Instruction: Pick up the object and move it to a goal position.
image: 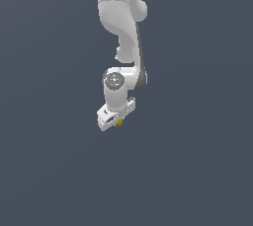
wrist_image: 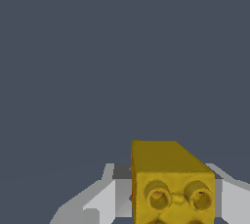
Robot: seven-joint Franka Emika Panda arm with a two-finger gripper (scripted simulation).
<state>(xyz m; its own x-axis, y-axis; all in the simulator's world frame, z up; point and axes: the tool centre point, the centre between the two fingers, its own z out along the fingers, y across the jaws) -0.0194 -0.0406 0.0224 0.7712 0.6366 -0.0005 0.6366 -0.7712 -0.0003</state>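
Observation:
The object is a small yellow-gold block (wrist_image: pixel 171 184) with round studs on its near face. In the wrist view it sits between my white fingers (wrist_image: pixel 97 201), which stand close on both sides of it. In the exterior view only a tiny yellow bit of the object (image: pixel 119 122) shows under my white gripper (image: pixel 114 119), which hangs from the arm near the middle of the picture. The gripper is shut on the object. No goal marker shows in either view.
A plain dark grey-blue surface (image: pixel 197 170) fills both views. The white arm (image: pixel 121 18) comes down from the top centre of the exterior view. No other objects show.

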